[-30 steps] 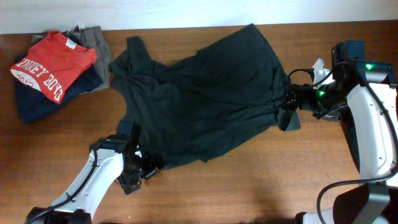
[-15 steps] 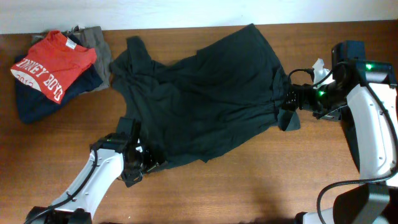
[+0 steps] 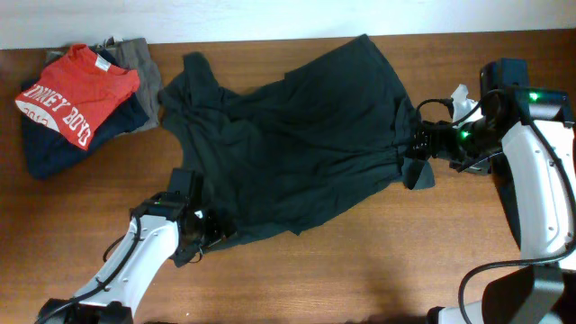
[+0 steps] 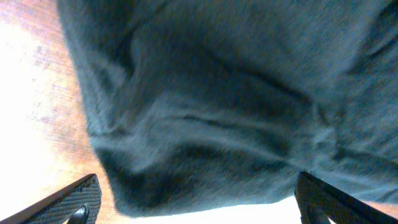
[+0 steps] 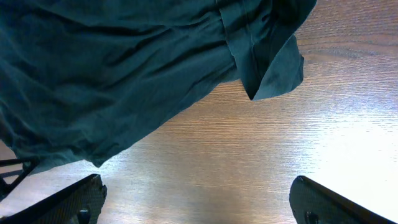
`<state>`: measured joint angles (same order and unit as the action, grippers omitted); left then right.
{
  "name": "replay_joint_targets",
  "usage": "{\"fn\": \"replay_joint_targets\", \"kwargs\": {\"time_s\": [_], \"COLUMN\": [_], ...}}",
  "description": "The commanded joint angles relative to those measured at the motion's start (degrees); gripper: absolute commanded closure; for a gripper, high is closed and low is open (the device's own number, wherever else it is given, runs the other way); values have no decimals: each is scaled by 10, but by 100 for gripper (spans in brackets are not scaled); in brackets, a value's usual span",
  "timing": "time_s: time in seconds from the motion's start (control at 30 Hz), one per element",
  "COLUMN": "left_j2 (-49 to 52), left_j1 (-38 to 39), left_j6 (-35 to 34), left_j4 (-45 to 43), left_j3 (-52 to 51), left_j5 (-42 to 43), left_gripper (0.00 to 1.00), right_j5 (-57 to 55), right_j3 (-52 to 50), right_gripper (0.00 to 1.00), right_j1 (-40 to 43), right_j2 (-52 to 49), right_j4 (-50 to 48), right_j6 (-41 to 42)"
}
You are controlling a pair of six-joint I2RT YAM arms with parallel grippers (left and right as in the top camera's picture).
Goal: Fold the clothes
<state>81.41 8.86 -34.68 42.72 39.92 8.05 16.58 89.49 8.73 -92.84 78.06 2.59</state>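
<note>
Overhead shows a folded pile [image 3: 76, 99] at upper left, while the dark T-shirt [image 3: 288, 144] lies crumpled mid-frame, not yet folded, with left gripper [image 3: 209, 237] and right gripper [image 3: 416, 151] both wide, holding nothing.

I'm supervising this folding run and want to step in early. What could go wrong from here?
1. The dark shirt lies crumpled and skewed on the table; folding it as it is would likely trap creases.
2. The left claw stands open where the fabric bunches, so it may pinch extra layers or miss.
3. One end of the shirt lies close to the folded pile, which dragging might disturb.
</note>
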Motion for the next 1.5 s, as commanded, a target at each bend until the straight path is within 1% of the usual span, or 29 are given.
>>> {"fn": "replay_joint_targets", "kwargs": {"time_s": [0.0,0.1,0.17,0.2,0.27,0.33,0.37,0.4,0.47,0.5,0.53,0.57,0.6,0.67,0.7,0.73,0.8,0.9,1.0,1.07,1.17,1.4,1.47], "left_j2": [24,47,51,51,51,51,51,51,51,51,51,51,51,51,51,51,51,51,51,51,51,51,51], "left_j1": [-3,-3,-3,-3,-3,-3,-3,-3,-3,-3,-3,-3,-3,-3,-3,-3,-3,-3,-3,-3,-3,-3,-3], "left_j6": [11,11,14,14,18,18,18,18,18,18,18,18,18,20,20,20,20,20,23,23,22,23,23], "left_j4": [-10,-16,-16,-17,-20,-24,-25,-26,-26,-26,-26,-26,-26,-26,-26,-26,-26,-24,-22,-22,-22,-22,-22], "left_j3": [-6,-6,-6,-5,-5,-4,-4,-4,-4,-4,-4,-4,-4,-4,-4,-4,-4,-4,-4,-4,-4,-4,-4], "left_j5": [-6,-4,-4,-4,-4,-4,-5,-6,-6,-6,-6,-6,-7,-9,-9,-9,-8,-9,-10,-10,-10,-10,-11], "left_gripper": [1,1,8,15,27,43,49,56,59,60,66,71,73,73,73,73,73,73,73,73,73,73,73], "right_j5": [10,10,10,10,10,10,9,6,7,5,6,5,5,5,5,5,3,-26,-63,-67,-137,-148,-144], "right_j3": [-3,-3,-3,-3,-3,-3,-3,-3,-3,-3,-4,-7,-12,-28,-41,-60,-101,-154,-213,-234,-266,-311,-312], "right_gripper": [1,1,1,1,1,10,16,26,37,40,43,43,42,36,26,21,18,19,24,27,32,35,36], "right_j1": [-5,-5,-5,-5,-5,-5,-5,-5,-5,-5,-5,-5,-5,-5,-5,-5,-5,-5,-5,-5,-5,-5,-5], "right_j2": [6,6,6,6,6,6,6,6,6,6,6,6,6,6,6,6,6,6,5,5,5,3,-4], "right_j4": [0,1,1,1,1,1,1,1,1,1,2,6,12,14,10,-1,-39,-94,-149,-176,-224,-322,-329], "right_j6": [-2,-2,-2,-2,-1,-1,0,13,19,25,29,29,29,29,29,29,44,89,133,135,180,205,205]}}
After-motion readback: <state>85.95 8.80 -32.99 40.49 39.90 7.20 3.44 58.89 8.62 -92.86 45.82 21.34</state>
